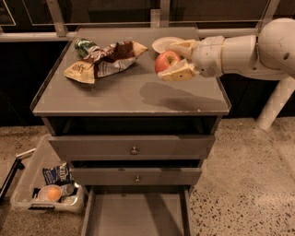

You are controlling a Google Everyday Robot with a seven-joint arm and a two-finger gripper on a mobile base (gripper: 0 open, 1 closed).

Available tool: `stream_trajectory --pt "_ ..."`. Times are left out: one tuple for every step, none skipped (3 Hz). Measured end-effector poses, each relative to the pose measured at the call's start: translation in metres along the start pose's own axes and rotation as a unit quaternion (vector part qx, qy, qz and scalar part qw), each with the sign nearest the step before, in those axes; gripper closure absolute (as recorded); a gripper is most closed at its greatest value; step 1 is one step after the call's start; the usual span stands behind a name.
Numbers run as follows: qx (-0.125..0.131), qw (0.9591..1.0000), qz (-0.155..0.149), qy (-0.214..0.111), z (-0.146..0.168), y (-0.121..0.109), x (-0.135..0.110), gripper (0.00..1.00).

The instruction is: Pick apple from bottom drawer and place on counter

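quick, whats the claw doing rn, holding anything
Claw: shut on the apple, held above the counter beside the small white dish.

Floor (249, 184): speckled terrazzo, beige with dark flecks. Rear wall: dark glass panels (110, 9) in pale metal frames (55, 16), with a horizontal rail (23, 37) running behind the grey table (115, 99). Table front: two grey drawer fronts (92, 147), each with a small round knob (134, 150). A clear plastic bin (25, 182) stands on the floor at the table's left. Lighting: dim, warm. The gripper (174, 60) hangs over the table's rear right, fingers (182, 73) closed on the apple (165, 61)
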State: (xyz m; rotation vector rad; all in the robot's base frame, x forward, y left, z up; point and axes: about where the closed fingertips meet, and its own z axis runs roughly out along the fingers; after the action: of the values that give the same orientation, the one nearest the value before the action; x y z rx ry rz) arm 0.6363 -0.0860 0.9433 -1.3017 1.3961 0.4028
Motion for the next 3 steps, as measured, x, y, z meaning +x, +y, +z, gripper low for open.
stream_trajectory --pt "0.002 0.999 0.026 0.035 0.021 -0.011 0.014 1.0" --pt "0.014 0.9963 0.051 0.068 0.034 -0.026 0.031 1.0" --pt "0.017 0.9938 0.084 0.07 0.045 -0.029 0.05 1.0"
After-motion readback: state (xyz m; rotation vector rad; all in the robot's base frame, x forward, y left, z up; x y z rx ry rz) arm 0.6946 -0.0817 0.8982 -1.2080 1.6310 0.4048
